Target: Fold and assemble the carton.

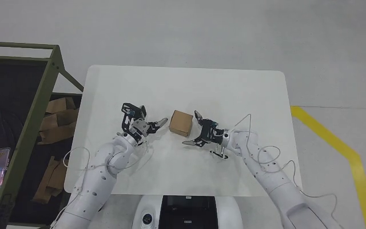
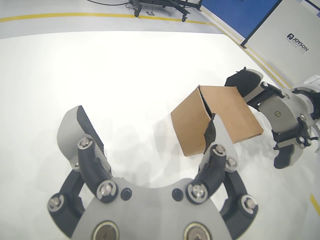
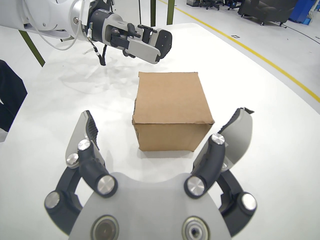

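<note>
Starting at the left, a green rack [image 1: 55,57] holding flat cardboard pieces [image 1: 60,119] stands just beyond the table [image 1: 240,91] edge, so an elbow swinging that way has little room. The left gripper [image 1: 146,115] sits over the table with its jaws spread wide and nothing held. One finger [image 2: 212,128] reaches to just beside the carton [image 1: 181,122]; whether it touches cannot be told. The carton stands near the middle of the table, well apart from every edge. It reads as a closed cube with its top flap down, so the folding looks largely done. In the left wrist view a seam gapes slightly along one top edge of the carton [image 2: 225,116], and its underside is hidden, so some pressing or tucking may remain. Just beside the carton on the other side, the right gripper [image 1: 191,129] also has its jaws open and empty, lined up on the near face of the carton [image 3: 172,96]. Farther right the tabletop is bare out to its rounded corners, giving that arm ample room, with a yellow floor line [image 1: 331,137] beyond.
</note>
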You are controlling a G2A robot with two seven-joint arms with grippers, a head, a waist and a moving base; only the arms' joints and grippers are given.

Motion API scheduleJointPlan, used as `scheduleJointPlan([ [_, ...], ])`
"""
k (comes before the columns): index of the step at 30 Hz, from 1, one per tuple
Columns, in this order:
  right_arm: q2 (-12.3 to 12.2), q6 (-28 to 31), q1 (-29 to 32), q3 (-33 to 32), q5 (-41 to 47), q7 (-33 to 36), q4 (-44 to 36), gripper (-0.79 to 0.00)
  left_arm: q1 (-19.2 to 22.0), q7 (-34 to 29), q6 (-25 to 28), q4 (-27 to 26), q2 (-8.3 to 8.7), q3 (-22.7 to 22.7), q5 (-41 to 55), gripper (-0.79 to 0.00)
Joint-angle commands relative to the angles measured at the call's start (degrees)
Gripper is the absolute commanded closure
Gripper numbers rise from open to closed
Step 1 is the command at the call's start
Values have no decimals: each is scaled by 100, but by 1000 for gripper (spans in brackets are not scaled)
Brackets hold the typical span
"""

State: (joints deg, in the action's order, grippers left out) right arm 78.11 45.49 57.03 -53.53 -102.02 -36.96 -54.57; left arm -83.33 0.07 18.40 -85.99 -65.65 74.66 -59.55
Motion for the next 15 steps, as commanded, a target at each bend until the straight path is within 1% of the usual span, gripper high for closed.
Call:
scheduleJointPlan([
  [1,10,-80,-56,67,-46,-11,97,-785,36,0,-156,20,-20,-83,-87,-785],
  [5,53,-224,-164,205,-37,45,275,-785,131,-21,-400,98,-60,-235,-242,-785],
  [7,69,-244,-201,267,-35,8,323,-785,168,-19,-438,134,-75,-281,-243,-785],
  [11,102,-315,-304,388,-28,-122,483,-785,232,-25,-441,200,-96,-335,-243,-785],
  [15,163,-416,-431,519,31,-106,689,-785,260,-16,-416,228,-107,-355,-267,-785],
])
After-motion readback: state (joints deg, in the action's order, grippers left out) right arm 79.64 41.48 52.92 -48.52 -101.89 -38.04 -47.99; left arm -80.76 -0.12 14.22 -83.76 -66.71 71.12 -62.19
